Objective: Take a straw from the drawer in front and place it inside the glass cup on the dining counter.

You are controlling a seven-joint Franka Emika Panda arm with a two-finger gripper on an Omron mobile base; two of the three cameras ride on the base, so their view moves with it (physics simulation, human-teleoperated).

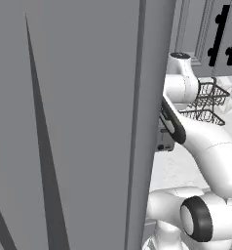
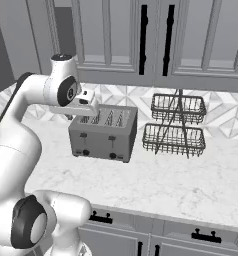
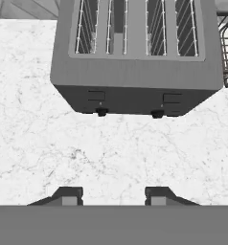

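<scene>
Hand view looks down on the white marble tabletop (image 3: 111, 153), with the fingers (image 3: 68, 195) spread apart above it and holding nothing, and the grey toaster (image 3: 135, 62) just beyond, its top cut by the frame edge. Left base view is mostly blocked by a tall grey panel (image 1: 64, 122), hiding most of the toaster and part of the wire basket rack (image 1: 208, 102). Right base view shows drawer fronts (image 2: 191, 235) shut below the tabletop edge, partly cut off, so the straw cannot be seen

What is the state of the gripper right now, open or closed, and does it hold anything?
Gripper: open and holding nothing, its two dark fingertips apart above the white marble-look counter, in front of the grey four-slot toaster.
</scene>
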